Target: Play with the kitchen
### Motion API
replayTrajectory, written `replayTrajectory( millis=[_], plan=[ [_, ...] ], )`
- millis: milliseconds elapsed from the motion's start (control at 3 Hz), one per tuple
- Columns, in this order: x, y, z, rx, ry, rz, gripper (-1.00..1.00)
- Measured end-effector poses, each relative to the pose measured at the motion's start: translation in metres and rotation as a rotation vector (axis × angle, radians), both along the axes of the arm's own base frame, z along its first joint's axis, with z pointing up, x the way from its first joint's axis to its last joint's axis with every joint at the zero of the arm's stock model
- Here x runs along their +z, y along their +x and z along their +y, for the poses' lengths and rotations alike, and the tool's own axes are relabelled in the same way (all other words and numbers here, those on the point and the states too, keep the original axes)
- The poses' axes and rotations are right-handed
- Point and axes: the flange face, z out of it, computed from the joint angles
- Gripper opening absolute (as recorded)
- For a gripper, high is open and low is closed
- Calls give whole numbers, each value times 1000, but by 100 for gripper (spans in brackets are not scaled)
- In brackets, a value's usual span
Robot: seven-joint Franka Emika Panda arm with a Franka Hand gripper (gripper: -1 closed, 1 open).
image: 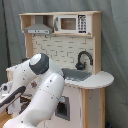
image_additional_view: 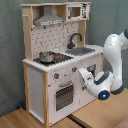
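The kitchen [image_additional_view: 50, 82] is a tall white and light-wood toy with a range hood [image_additional_view: 48, 21], a small microwave [image_additional_view: 76, 11], a black faucet [image_additional_view: 75, 39] and a grey sink [image_additional_view: 83, 50]. A steel pot [image_additional_view: 46, 56] sits on its stovetop. Knobs [image_additional_view: 56, 76] line the front above the oven door [image_additional_view: 64, 95]. In the second exterior view my gripper [image_additional_view: 83, 74] points at the kitchen's front, just right of the oven door and below the counter. In the first exterior view my white arm [image: 42, 90] hides the stove and oven, while the faucet [image: 84, 59] and sink [image: 78, 75] show.
The kitchen stands on a wooden tabletop [image_additional_view: 95, 115]. A grey-green curtain [image_additional_view: 10, 55] hangs behind it. The rounded counter end [image: 102, 79] sticks out on the first exterior view's right. My wrist with a blue light [image_additional_view: 103, 94] hangs low beside the cabinet.
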Motion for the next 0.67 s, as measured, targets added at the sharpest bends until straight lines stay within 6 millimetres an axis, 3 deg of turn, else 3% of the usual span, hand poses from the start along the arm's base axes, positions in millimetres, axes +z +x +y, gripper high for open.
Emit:
replayTrajectory(
  millis=[667],
  plan=[
    [34, -23, 12, 28, -118, 9, 100]
  ],
)
